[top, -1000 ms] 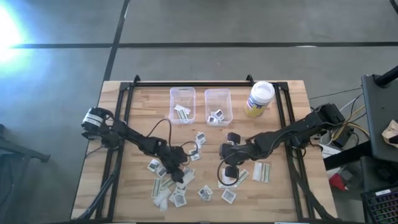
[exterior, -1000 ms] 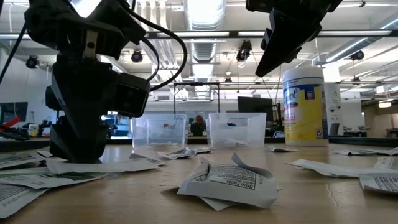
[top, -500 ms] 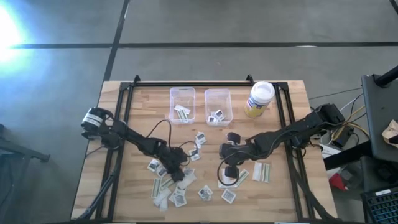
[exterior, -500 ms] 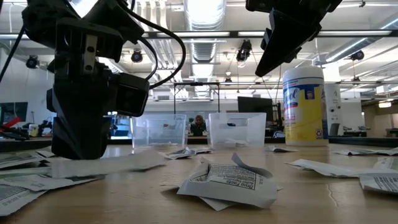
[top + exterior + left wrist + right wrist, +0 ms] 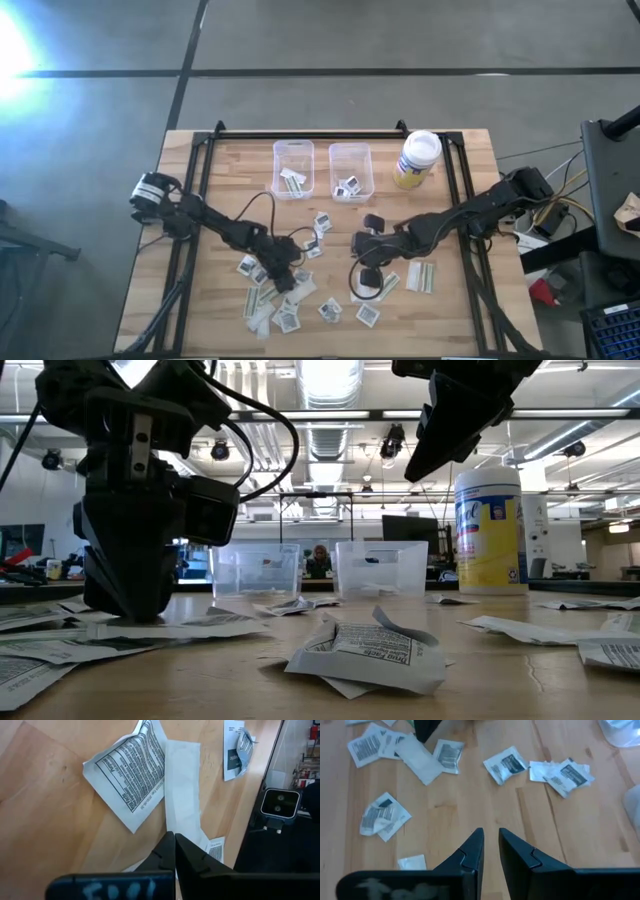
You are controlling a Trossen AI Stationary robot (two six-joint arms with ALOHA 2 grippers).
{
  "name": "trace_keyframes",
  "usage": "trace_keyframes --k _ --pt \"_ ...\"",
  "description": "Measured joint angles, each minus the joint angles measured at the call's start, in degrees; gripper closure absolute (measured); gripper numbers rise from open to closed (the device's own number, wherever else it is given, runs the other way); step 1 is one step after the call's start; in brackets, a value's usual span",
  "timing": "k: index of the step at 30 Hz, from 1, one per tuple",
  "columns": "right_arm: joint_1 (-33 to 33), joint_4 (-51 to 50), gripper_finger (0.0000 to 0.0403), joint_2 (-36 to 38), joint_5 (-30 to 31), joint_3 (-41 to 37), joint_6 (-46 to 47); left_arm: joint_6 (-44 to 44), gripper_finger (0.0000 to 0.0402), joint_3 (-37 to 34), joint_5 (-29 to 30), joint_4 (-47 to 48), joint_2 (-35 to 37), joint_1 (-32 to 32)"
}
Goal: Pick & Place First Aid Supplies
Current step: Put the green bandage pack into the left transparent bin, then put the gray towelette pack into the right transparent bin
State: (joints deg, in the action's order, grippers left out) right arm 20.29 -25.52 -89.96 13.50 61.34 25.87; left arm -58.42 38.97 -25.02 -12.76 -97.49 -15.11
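Many small paper packets, the first aid supplies [image 5: 322,308], lie scattered on the wooden table's near half. My left gripper [image 5: 289,284] is down among them, shut on a long pale strip [image 5: 182,780] that lies next to a square printed packet [image 5: 131,770]. In the low view the left gripper [image 5: 125,605] stands on that strip [image 5: 190,628]. My right gripper [image 5: 366,268] hovers above the table's middle, its fingers [image 5: 470,851] a little apart with nothing between them; loose packets [image 5: 504,764] lie below it. My left gripper pinches the pale strip by its near end [image 5: 187,826] between its two fingers. They slant down onto it and lie along the strip. The rest of the strip lies flat on the table, stretching away from the fingertips.
Two clear bins [image 5: 293,168] [image 5: 351,170] with a few packets inside stand at the table's far middle. A white-lidded yellowish jar [image 5: 418,158] stands to their right. Pale strips [image 5: 420,275] lie on the right side. A crumpled printed packet [image 5: 365,652] lies near the front edge.
In the low view my left gripper's fingers have drawn together on the end of the pale strip. The strip jerked and shifted a little on the table, then settled flat again. My right gripper has kept still.
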Motion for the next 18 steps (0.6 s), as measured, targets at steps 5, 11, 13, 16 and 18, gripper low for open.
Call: trace_keyframes --k 5,11,13,16,18 --pt "0.1 0.9 0.0346 -1.0 -0.4 0.0 0.1 1.6 0.0387 0.2 -0.2 1.2 2.2 0.0" --pt "0.8 0.4 0.0346 -1.2 -1.8 0.0 -0.3 3.3 0.0353 0.1 -0.6 2.3 4.4 0.0" --pt "0.8 -0.2 0.0346 -1.2 -4.0 0.1 -0.3 4.4 0.0337 0.1 -0.7 2.5 5.3 0.0" --pt "0.8 -2.2 0.0346 -1.2 -6.0 0.2 -0.3 6.1 0.0315 0.1 -0.6 3.4 6.4 0.1" --pt "0.8 -3.6 0.0341 -1.2 -6.1 0.2 -0.3 7.6 0.0302 0.2 -0.7 3.7 7.1 0.3"
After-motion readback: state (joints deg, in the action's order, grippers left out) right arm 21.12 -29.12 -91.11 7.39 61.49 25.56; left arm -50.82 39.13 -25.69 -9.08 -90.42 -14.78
